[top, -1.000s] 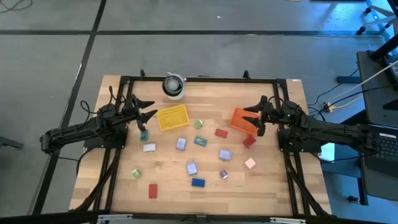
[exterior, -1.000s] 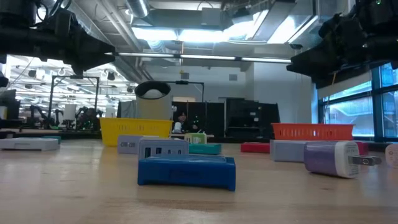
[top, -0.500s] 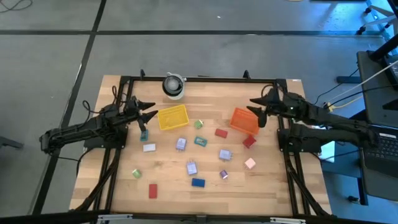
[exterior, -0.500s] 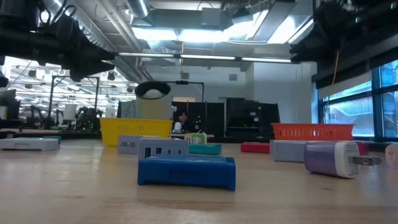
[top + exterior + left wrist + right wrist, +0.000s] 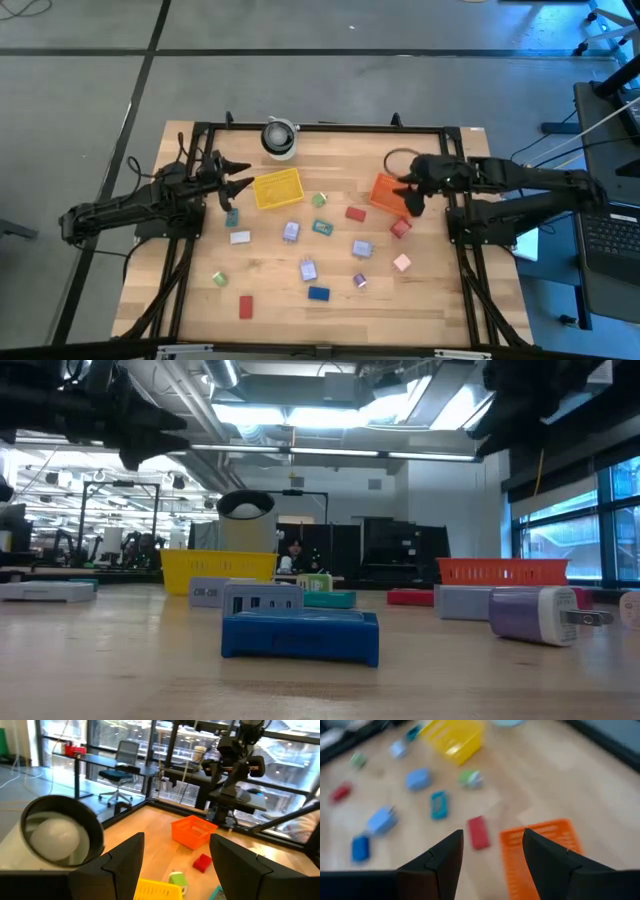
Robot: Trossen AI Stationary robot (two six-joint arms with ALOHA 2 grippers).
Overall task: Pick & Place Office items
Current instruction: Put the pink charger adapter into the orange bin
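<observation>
I had the wooden table (image 5: 430, 300) under both arms, with the yellow mesh basket (image 5: 277, 188) near the left arm and the orange mesh basket (image 5: 390, 193) under the right. The office items (image 5: 318, 293) lay scattered across the middle and near half of the table, none in a basket that I could see.

My right gripper (image 5: 405, 190) hung over the orange basket's outer part, fingers spread and empty; compared with a second earlier it had swung inward and turned. My left gripper (image 5: 228, 190) was parked beside the yellow basket, fingers likewise apart and empty, barely shifted.

My worry was that descending from there could clip the orange basket's rim and shove it into the red block (image 5: 401, 228) just beside it, spoiling a clean approach.
</observation>
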